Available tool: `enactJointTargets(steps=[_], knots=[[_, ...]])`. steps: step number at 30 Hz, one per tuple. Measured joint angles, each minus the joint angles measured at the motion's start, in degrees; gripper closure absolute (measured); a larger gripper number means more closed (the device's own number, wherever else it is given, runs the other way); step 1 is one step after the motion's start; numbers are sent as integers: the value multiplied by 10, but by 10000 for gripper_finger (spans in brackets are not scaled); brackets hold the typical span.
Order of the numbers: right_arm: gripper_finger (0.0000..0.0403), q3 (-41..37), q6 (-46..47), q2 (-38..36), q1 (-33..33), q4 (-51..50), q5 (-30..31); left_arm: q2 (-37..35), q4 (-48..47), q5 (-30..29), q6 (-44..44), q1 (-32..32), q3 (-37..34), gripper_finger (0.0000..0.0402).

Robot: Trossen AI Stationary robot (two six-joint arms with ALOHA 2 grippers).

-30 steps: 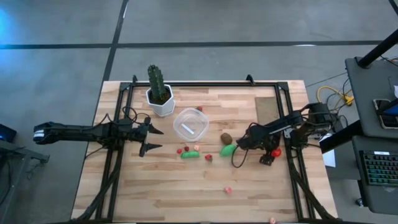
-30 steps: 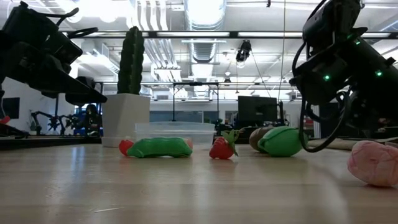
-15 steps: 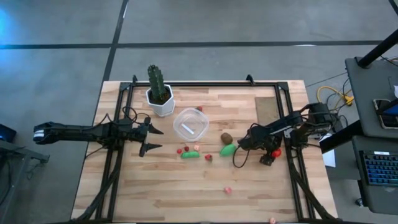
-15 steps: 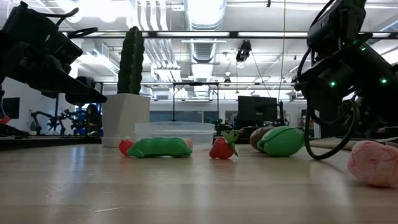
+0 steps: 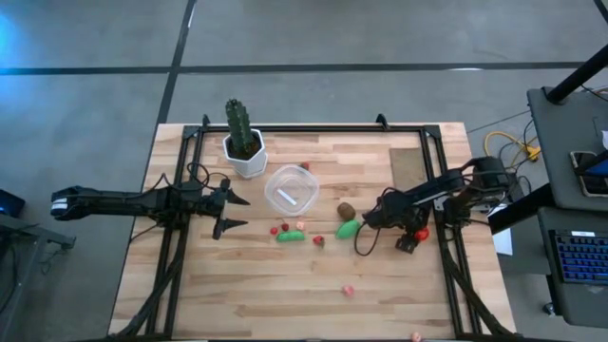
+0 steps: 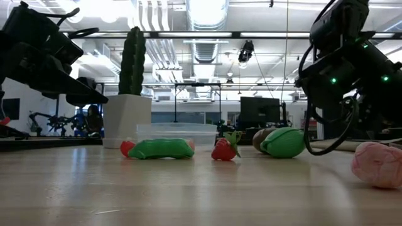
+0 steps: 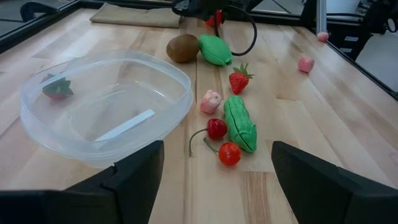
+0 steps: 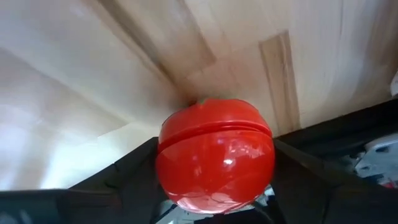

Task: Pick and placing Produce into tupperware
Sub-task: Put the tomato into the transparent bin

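One camera looks straight down on the whole worktop [image 5: 285,285]; another sits at its surface, facing level into the room. The left wrist camera views the tupperware [image 7: 106,102] closely, also seen overhead; the right wrist camera sits tight against a red tomato [image 8: 214,155].

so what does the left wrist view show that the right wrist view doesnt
Only the left wrist view shows the tupperware, the kiwi, the green pieces, the strawberry, the cherries and the left gripper, open. Only the right wrist view shows a close-up of the red tomato sitting between the right gripper's fingers. Both show the wooden table.
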Motion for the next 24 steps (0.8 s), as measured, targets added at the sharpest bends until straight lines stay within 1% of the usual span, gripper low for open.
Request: enactJointTargets(steps=[4,10,12,15,17,20,24], knots=[[131,24,14,-31,0,-5,-12,0,0,0,0,0,0,118],[150,115,45,-111,0,10,-29,0,0,0,0,0,0,118],[153,152,55,-137,0,41,-29,0,0,0,0,0,0,118],[149,206,73,-162,0,116,-22,0,0,0,0,0,0,118],[143,238,82,-164,-3,163,-3,0,0,0,0,0,0,118],[139,286,71,-144,-14,207,31,0,0,0,0,0,0,118],[143,340,12,-78,-49,221,45,0,0,0,0,0,0,118]])
